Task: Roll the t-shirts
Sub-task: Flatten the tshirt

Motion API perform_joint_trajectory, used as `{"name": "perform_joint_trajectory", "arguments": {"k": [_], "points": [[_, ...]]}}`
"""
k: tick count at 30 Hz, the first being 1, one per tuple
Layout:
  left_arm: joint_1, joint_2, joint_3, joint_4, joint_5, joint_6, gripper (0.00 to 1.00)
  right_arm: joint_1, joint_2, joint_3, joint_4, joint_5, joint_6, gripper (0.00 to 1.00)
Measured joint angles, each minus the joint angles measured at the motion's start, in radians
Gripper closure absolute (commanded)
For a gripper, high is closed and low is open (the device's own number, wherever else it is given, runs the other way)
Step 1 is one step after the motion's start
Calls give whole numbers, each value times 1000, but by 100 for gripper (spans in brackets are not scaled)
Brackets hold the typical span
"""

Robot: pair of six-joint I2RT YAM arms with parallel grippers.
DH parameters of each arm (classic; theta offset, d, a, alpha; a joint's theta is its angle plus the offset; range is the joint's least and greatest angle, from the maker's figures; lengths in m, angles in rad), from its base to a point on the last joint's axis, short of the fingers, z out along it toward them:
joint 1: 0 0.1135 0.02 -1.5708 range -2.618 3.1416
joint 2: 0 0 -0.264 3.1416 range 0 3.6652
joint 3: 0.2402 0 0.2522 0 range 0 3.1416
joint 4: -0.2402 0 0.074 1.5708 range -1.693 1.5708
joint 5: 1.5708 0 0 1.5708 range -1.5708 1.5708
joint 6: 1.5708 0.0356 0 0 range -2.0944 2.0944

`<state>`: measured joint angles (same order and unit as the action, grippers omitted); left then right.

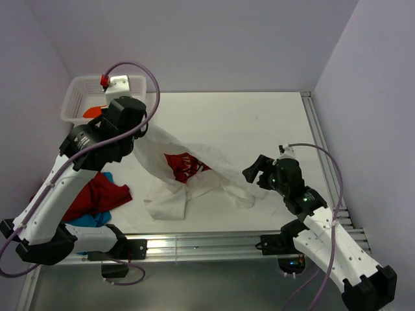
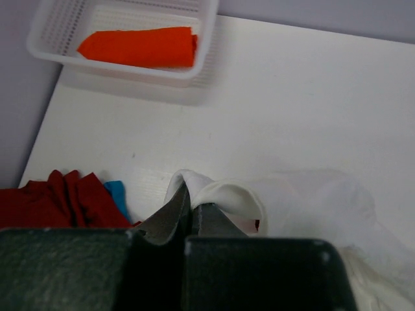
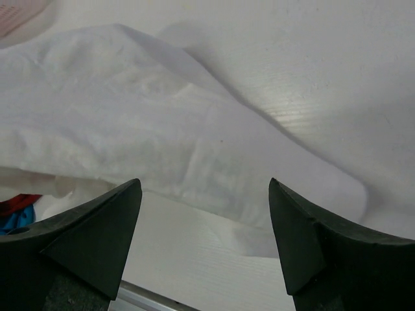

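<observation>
White cloth filled mid-frame in the top view. The white tee (image 1: 165, 201), red print up, lay stretched with its long axis running from upper left to lower right. The left gripper (image 1: 144, 133) held the upper-left end raised off the table (image 1: 259, 116). The right gripper (image 1: 256, 170) hovered just beside the lower-right end and was the nearer arm to that end. A dark red tee (image 1: 97, 194) and a blue tee (image 1: 91, 219) lay heaped at lower left. An orange tee (image 1: 95, 111) sat in the basket (image 1: 72, 97) at upper left.

Left wrist view: the jaws were fully closed, pinching a fold of white cloth at lower centre. The rest of the tee trailed toward the lower right.

Right wrist view: the jaws stood wide apart and held nothing. The tee lay ahead of the fingers (image 3: 97, 227), spanning the upper frame from left to right. Whether its hem had entered the gap could not be told. The next move probably called for a short advance onto that hem before closing.
</observation>
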<state>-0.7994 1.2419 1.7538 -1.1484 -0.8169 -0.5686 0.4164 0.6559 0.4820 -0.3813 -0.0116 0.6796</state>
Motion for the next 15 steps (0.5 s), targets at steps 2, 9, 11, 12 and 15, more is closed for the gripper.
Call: {"name": "perform_joint_trajectory", "arguments": {"k": [2,9,11,12,15], "points": [[71,17,12,0,3,27,100,0,-34,-1,1,3,-10,17],[198,32,16,10,34,88,100,0,-38,-37,45,-55,-61,25],[219,32,17,16,40,105,100,0,-26,-49,48,-64,-65,25],[229,32,18,16,43,111,100,0,-15,-56,48,-66,-63,25],[260,32,27,23,54,129,100,0,9,-82,49,-69,-39,23]]}}
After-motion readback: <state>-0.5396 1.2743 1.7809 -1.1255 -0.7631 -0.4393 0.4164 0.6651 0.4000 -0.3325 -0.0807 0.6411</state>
